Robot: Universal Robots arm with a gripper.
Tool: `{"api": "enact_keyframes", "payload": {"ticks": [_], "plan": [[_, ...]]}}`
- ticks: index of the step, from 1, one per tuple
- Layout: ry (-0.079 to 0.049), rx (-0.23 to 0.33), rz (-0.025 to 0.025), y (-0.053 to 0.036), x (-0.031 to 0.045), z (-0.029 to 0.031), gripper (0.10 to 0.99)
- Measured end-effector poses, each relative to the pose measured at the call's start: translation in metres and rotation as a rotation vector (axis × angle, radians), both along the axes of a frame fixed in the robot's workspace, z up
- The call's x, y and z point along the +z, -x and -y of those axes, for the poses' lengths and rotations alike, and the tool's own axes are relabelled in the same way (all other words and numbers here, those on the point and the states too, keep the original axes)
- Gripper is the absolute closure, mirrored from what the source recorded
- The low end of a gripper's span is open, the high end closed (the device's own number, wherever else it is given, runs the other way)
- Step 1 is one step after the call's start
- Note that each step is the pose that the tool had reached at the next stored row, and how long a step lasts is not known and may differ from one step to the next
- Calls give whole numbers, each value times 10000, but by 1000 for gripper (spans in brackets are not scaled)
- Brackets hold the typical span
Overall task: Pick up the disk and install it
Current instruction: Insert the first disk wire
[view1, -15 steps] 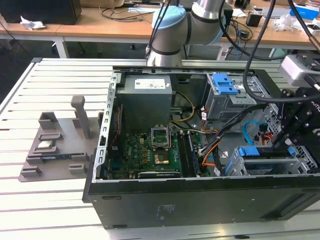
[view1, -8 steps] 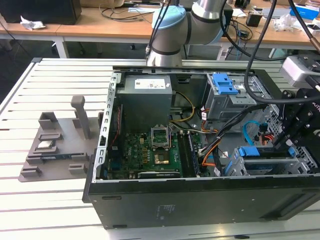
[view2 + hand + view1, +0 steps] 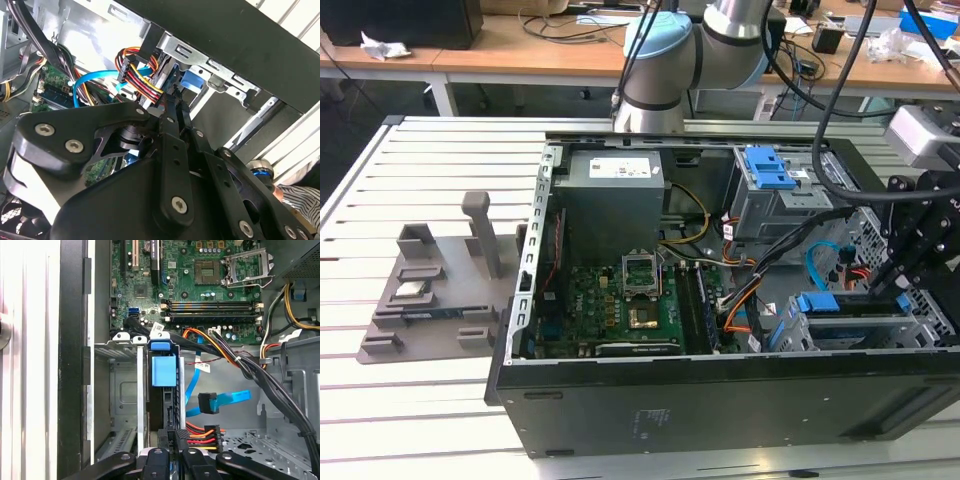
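Exterior view, left to right: grey plastic fixture tray [image 3: 430, 290] on the slatted white bench [image 3: 380, 200]; then the open black computer case [image 3: 720, 400] lying on its side, so the bays face upward for access. At the exterior view's right the black gripper [image 3: 892, 290] reaches into the grey metal drive cage [image 3: 880, 335]. The disk [image 3: 163, 405], a flat silver drive in a blue plastic carrier, stands on edge in the cage slot. Gripper pushes on its rear edge, apparently seating it.
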State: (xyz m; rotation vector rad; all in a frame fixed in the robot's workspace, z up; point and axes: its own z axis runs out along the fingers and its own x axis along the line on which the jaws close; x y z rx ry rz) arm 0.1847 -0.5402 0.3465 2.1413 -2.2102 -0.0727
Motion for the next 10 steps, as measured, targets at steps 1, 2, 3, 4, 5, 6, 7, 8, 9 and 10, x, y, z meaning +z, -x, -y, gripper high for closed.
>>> {"api": "enact_keyframes", "payload": {"ticks": [1,2,3,4,5,6,7,8,9,10], "plan": [[1,-3,-1,0,-7,-1,922],[0,-8,-1,0,-18,-5,922],[-1,-11,-1,0,-22,-13,922],[0,-12,-1,0,-24,-19,922],[0,-13,-2,0,-25,-22,922],[-2,-14,-2,0,-31,-26,922],[1,-15,-1,0,-36,-27,922],[0,-16,-2,0,-43,-27,922],[1,-19,-2,0,-52,-27,922],[0,-27,-1,0,-63,-26,922]]}}
